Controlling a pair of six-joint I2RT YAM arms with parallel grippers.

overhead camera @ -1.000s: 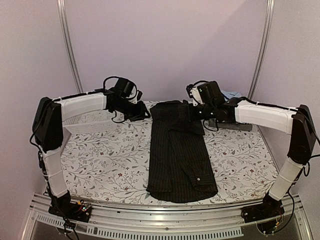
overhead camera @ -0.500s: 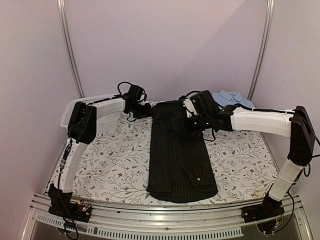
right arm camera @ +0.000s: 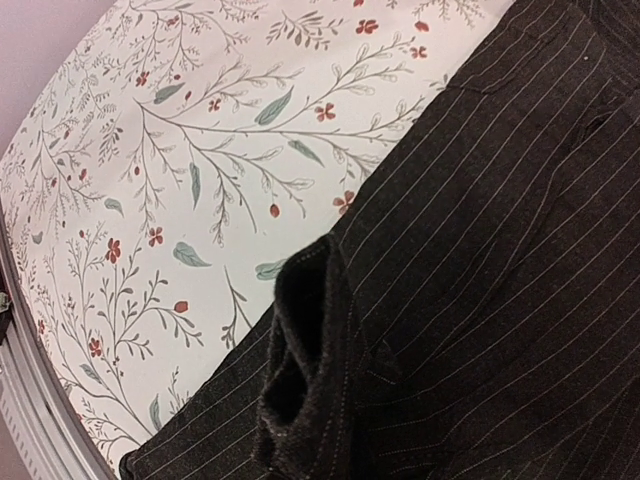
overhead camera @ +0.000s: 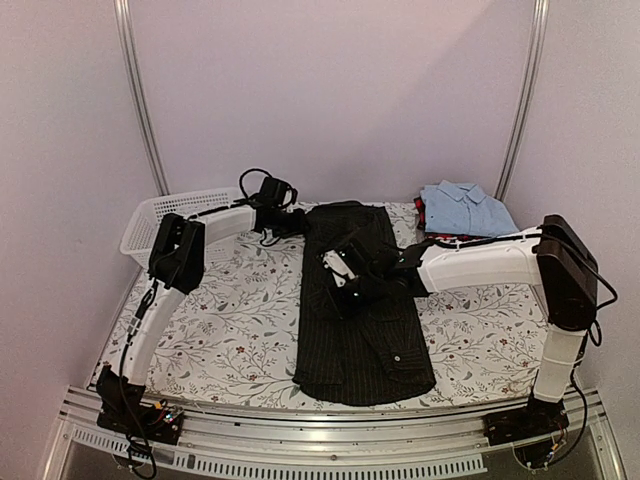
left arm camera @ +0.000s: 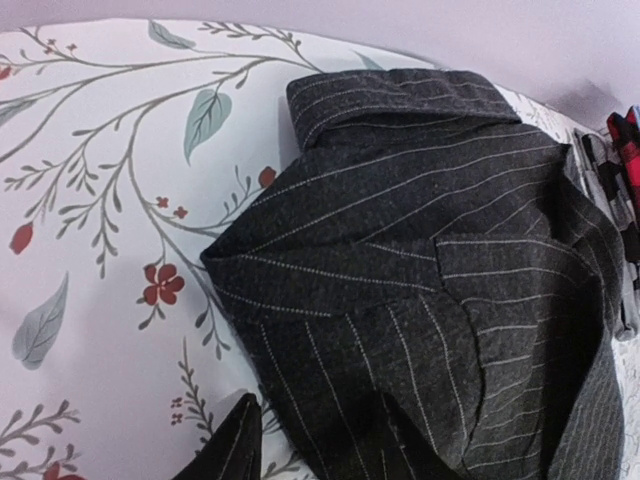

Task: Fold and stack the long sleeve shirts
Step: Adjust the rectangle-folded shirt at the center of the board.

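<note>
The black pinstriped shirt (overhead camera: 365, 340) lies folded into a long strip down the middle of the table. My left gripper (overhead camera: 288, 222) is at its far left corner by the collar. In the left wrist view the shirt (left arm camera: 420, 230) fills the right part of the frame and the gripper (left arm camera: 330, 440) is open, one finger on the floral cloth, the other over the shirt's edge. My right gripper (overhead camera: 340, 282) is over the shirt's left middle, shut on a raised fold of it (right arm camera: 300, 380); its fingers are hidden by the cloth. The light blue shirt (overhead camera: 465, 207) lies folded at the far right.
A white mesh basket (overhead camera: 165, 215) stands at the far left corner. A red patterned cloth (overhead camera: 427, 213) shows under the blue shirt. The floral tablecloth (overhead camera: 230, 320) covers the table on both sides of the black shirt.
My right gripper has moved from the shirt's far right end toward the near left, dragging a fold across; this uncovered the blue shirt. My left arm has stretched out to the collar corner.
</note>
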